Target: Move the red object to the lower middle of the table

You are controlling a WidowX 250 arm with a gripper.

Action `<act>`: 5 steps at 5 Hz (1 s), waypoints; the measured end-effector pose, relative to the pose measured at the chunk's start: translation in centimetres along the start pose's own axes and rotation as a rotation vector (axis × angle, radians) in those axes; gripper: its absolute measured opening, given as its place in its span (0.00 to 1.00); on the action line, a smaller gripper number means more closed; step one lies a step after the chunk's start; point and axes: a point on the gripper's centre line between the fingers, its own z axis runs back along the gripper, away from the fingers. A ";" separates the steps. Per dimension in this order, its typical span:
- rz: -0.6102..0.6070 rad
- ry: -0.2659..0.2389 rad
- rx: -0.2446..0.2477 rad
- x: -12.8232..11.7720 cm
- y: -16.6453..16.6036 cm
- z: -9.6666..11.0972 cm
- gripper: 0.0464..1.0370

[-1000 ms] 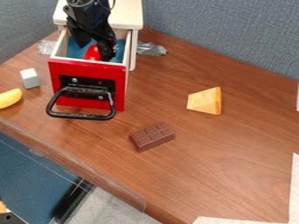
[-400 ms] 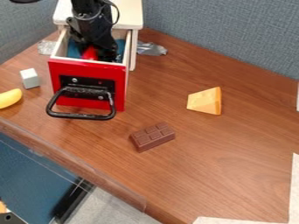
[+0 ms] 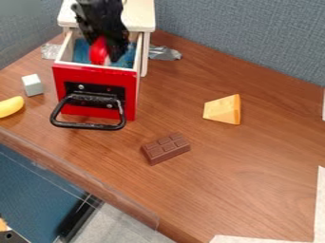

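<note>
The gripper [image 3: 105, 52] appears to pinch the red object [image 3: 98, 51], whose long axis stands nearly upright, at the open drawer [image 3: 94, 75].

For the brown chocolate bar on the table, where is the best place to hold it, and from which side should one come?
I would take the brown chocolate bar at its middle, from above, closing on its two long sides. It lies flat and is longer than wide, so this grip should be narrow and balanced.
</note>
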 end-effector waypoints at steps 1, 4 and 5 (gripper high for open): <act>-0.024 -0.046 -0.029 0.5 -0.9 2.6 0.53; -0.317 -0.066 -0.142 -4.3 -8.7 4.4 0.53; -0.384 -0.070 -0.179 -5.7 -11.0 4.5 0.53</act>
